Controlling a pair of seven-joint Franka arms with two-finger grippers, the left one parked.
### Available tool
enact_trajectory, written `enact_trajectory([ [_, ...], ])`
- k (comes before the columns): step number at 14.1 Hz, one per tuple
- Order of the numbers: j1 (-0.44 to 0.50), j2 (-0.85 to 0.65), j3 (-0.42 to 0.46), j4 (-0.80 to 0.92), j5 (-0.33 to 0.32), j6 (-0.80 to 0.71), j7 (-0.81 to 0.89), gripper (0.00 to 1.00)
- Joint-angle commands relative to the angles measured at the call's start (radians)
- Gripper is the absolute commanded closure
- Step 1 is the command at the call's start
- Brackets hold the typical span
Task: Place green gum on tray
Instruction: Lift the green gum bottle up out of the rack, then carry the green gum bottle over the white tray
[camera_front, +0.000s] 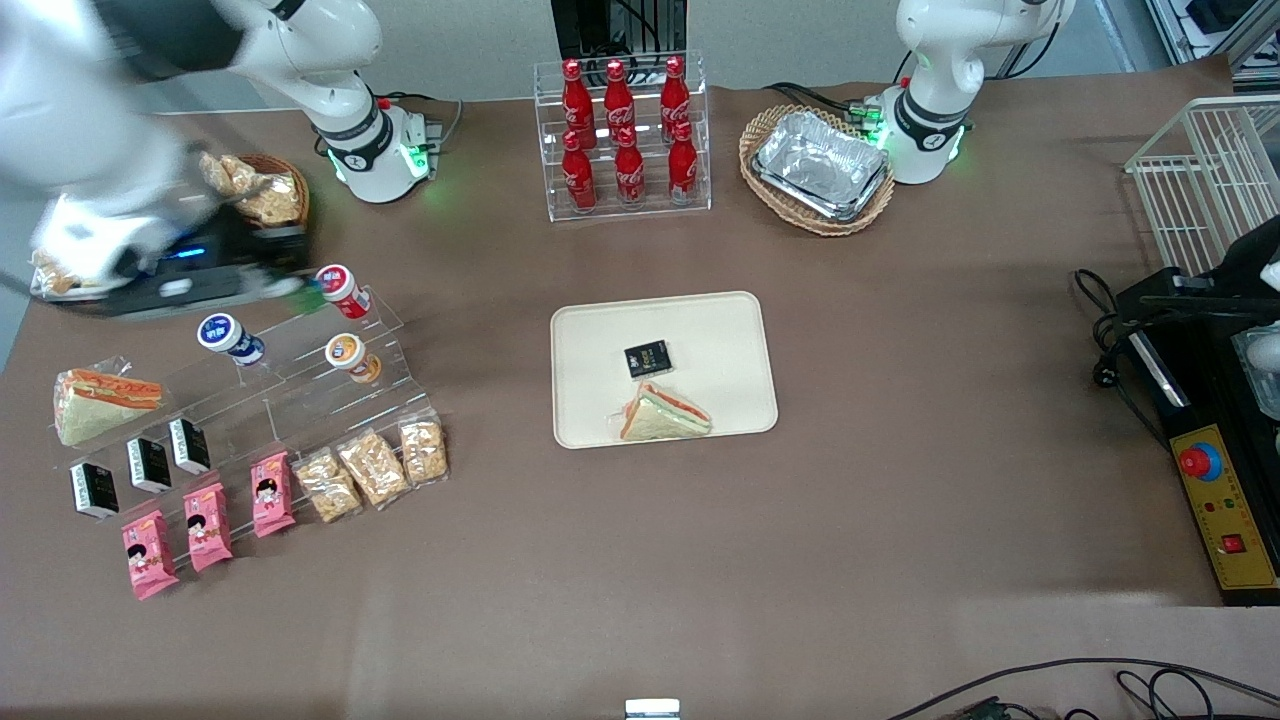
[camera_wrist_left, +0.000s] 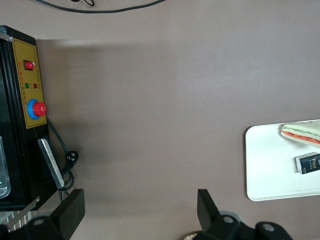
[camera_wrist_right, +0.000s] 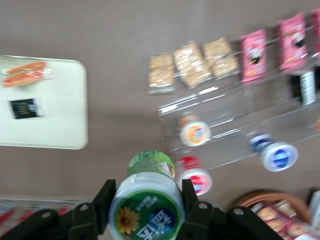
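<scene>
The green gum (camera_wrist_right: 147, 202) is clamped between the closed fingers of the gripper (camera_wrist_right: 146, 206), above the acrylic display steps (camera_front: 330, 375). It should be carried level to the tray (camera_front: 720, 330) and lowered onto bare surface, clear of the sandwich (camera_front: 665, 415) and black packet (camera_front: 648, 358).

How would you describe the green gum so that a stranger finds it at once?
Look at the clear stepped shelf toward the working arm's end of the table. Above its top step, the gripper is shut on the green gum. Unlike the red, orange and blue bottles, it has a green body.
</scene>
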Motion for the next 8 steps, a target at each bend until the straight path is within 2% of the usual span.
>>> enact_trajectory([
  [1, 0.024, 0.077, 0.171, 0.028, 0.053, 0.074, 0.339, 1.0],
  [4, 0.142, 0.172, 0.195, -0.059, 0.036, 0.284, 0.506, 1.0],
  [8, 0.207, 0.244, 0.193, -0.266, -0.02, 0.61, 0.588, 1.0],
])
